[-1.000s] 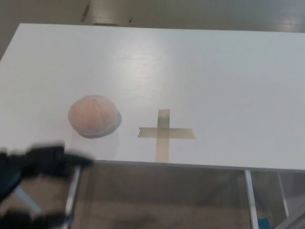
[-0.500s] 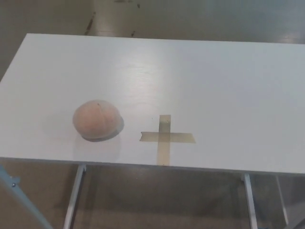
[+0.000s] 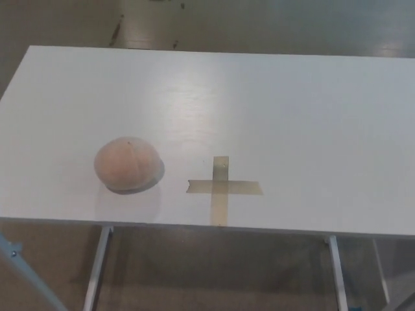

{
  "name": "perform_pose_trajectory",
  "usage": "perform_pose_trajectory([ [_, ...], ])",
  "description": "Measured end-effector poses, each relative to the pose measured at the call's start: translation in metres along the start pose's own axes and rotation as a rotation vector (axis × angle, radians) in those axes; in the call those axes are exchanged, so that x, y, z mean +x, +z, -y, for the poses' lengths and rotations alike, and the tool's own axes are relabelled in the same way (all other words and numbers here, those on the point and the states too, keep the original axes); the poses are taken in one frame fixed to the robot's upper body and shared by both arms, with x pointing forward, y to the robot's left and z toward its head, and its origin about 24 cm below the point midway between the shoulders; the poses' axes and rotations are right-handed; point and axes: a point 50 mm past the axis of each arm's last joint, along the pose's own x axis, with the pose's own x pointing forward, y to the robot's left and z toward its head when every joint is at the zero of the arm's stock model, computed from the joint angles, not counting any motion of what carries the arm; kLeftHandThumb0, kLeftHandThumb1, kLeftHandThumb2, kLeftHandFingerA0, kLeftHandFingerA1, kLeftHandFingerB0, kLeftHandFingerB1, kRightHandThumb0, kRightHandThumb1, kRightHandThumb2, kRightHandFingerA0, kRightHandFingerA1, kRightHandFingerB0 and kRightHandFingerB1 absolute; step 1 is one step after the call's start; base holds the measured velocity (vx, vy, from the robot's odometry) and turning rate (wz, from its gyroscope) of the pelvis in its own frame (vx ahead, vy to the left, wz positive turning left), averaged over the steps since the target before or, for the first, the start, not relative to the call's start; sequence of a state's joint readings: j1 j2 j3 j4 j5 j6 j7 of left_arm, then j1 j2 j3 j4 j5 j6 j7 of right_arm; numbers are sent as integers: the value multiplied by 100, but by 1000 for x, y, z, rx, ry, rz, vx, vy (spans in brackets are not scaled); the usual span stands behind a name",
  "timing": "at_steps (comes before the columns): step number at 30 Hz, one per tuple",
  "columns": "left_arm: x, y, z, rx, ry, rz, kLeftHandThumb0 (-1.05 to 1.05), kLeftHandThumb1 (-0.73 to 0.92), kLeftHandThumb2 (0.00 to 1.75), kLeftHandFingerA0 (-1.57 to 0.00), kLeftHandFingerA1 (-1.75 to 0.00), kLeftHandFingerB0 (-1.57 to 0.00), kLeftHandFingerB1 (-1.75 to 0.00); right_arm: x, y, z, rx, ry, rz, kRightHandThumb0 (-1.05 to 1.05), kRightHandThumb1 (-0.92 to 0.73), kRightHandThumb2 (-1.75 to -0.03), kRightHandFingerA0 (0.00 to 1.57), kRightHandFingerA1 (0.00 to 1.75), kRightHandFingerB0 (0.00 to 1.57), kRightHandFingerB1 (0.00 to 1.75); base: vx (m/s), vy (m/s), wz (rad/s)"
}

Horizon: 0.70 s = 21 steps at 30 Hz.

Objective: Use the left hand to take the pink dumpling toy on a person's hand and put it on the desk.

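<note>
We are observing the pink dumpling toy [image 3: 126, 164] resting on the white desk [image 3: 272, 103], towards the robot's left and near the front edge. It is lying just beside the tape cross [image 3: 222, 188], apart from it, and nothing is touching it. No person's hand is showing anywhere in the head view.

We are finding neither robot hand in view, so we cannot tell whether their fingers are standing apart or together, and we are recording no grip on the toy.

We are judging the placement as already done: the toy is sitting on the desk and appears settled. In our judgement the step in hand is the retreat after release, and the next move is calling for little beyond keeping the left arm clear of the toy, so that it is not being nudged towards the near edge.

Against the picture of a second ago, we are noting that the dark left hand, then blurred at the lower left corner, is now gone from view. The whole picture is also sitting slightly shifted, which we are attributing to the camera; the toy is keeping its place beside the cross.
</note>
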<state>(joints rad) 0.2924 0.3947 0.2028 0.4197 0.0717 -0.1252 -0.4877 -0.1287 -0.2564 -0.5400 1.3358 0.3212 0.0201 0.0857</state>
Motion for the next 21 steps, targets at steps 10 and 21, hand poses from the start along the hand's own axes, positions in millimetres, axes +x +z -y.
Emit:
perform_pose_trajectory([
  [10,19,-41,3,-58,27,-249,-51,58,82,-48,-51,-35,-45,0,0,1,-6,2,7,-33,-60,-58,60,45,62,46,0,0,0],
  [21,20,-74,9,-17,95,-499,-44,66,60,-54,-39,-40,-34,-1,4,7,-147,10,8,-40,-61,-58,61,44,57,43,0,0,0],
])
